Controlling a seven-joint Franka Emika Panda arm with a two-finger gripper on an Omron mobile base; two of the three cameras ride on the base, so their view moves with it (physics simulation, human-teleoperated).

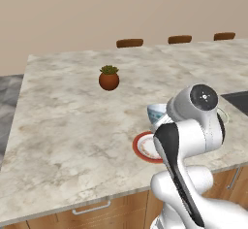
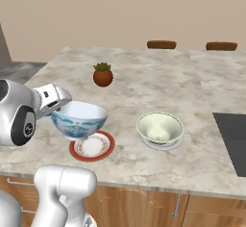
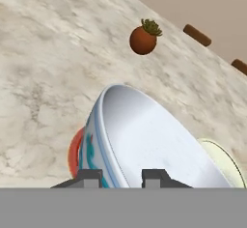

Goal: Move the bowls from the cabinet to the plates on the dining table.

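My gripper (image 3: 120, 176) is shut on the rim of the white bowl with the blue-teal pattern (image 2: 78, 119), one finger inside and one outside. The bowl hangs just above the red plate (image 2: 92, 146) near the front edge of the dining table (image 2: 144, 81); whether it touches the plate I cannot tell. The same bowl (image 1: 157, 113) peeks out beside my arm, over the red plate (image 1: 147, 148). The cream-white bowl with the green band (image 2: 160, 127) sits on a pale plate (image 2: 163, 145) to the right. The cabinet is out of view.
A small terracotta potted plant (image 2: 103, 75) stands further back on the table. Brown chair backs (image 2: 161, 44) line the far edge. A dark inset panel (image 2: 233, 134) lies at the right. Wooden drawers (image 1: 92, 208) run below the front edge.
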